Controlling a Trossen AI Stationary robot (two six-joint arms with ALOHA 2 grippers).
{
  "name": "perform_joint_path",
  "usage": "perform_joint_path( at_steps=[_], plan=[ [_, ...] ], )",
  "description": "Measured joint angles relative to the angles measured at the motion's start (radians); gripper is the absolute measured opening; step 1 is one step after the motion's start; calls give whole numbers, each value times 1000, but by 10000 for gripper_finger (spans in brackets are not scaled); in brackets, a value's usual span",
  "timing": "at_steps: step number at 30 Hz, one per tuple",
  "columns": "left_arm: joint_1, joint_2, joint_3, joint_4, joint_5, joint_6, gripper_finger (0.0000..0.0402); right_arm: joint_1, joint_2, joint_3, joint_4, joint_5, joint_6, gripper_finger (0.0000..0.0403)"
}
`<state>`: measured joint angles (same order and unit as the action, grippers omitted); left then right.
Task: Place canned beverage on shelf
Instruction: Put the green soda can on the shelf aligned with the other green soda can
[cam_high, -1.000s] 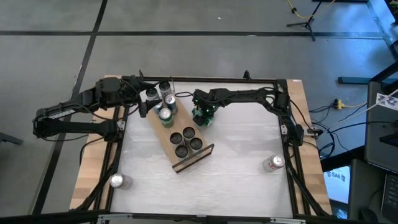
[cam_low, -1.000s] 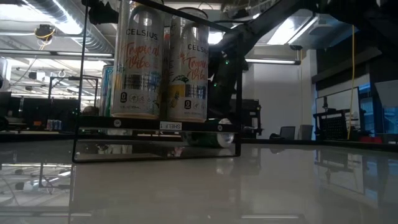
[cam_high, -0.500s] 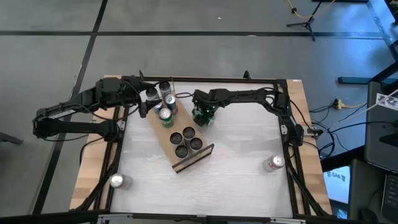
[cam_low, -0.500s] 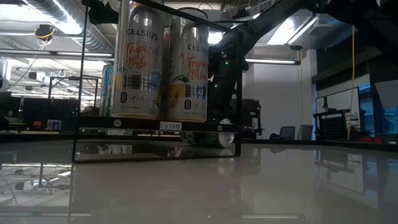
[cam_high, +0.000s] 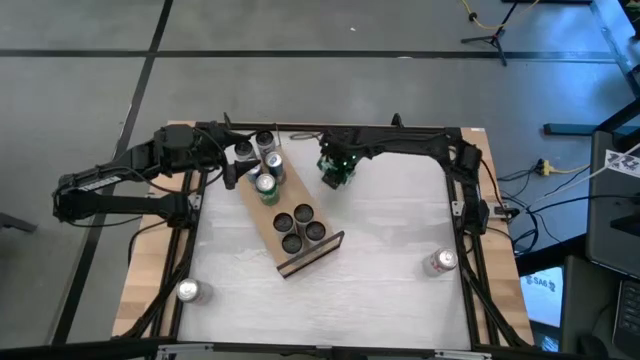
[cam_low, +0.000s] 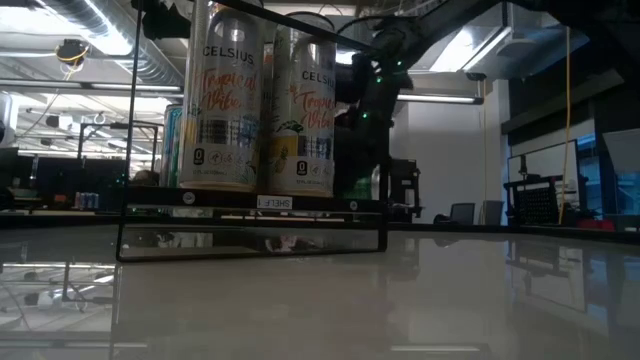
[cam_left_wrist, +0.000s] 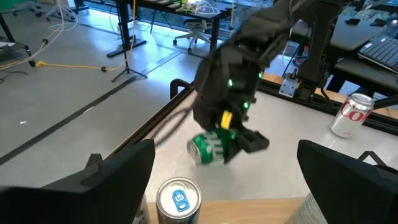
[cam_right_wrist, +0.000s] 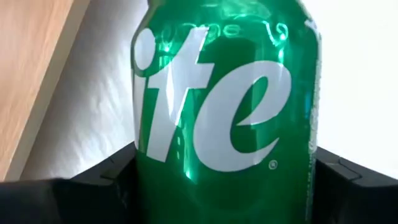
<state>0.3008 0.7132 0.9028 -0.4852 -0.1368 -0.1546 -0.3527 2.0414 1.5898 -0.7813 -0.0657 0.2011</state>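
The shelf, a light-wood board, lies slantwise on the table with several upright cans on it. Two tall Celsius cans stand at its near end in the low view. My right gripper is shut on a green soda can beside the shelf's far end, near the table's far edge. The can also shows in the left wrist view. My left gripper is open at the shelf's far left corner, with a can top low between its spread fingers, apart from them. My right gripper pinches the green can's round side wall between its two fingers, one on each side. The fingers come from above, pointing down, and lie across the can. The can lies level on its side, lifted clear of the table.
A silver can stands near the table's near left corner. A silver and red can stands near the right edge and also shows in the left wrist view. Bare white table lies between the shelf and the right edge.
My right gripper has risen and gone toward the table's far edge with the green can, which was low by the table beside the shelf and now hangs clear of it. The shelf and its cans have kept still.
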Motion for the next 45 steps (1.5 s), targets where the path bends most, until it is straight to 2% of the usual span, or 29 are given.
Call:
perform_joint_path(
  at_steps=[5,16,20,23,29,35,39,45],
  plan=[
    [0,0,0,-1,0,0,383,-38,-47,0,62,14,-27,290],
    [0,0,0,0,-1,4,383,-70,-57,-20,468,-11,-45,291],
    [0,0,0,-1,-10,5,383,-98,-57,-40,547,-73,-43,294],
    [0,0,0,-1,-11,5,383,-119,-57,-83,633,-158,-14,302],
    [0,0,0,-1,-12,5,383,-158,-60,-229,842,-220,95,299],
    [0,0,0,0,-24,5,383,-173,-79,-438,1311,-287,193,298],
    [0,0,0,0,-59,4,383,-172,-78,-588,1587,-285,216,302],
    [0,0,0,0,-84,4,383,-170,-79,-785,2003,-182,158,298]
  ],
)
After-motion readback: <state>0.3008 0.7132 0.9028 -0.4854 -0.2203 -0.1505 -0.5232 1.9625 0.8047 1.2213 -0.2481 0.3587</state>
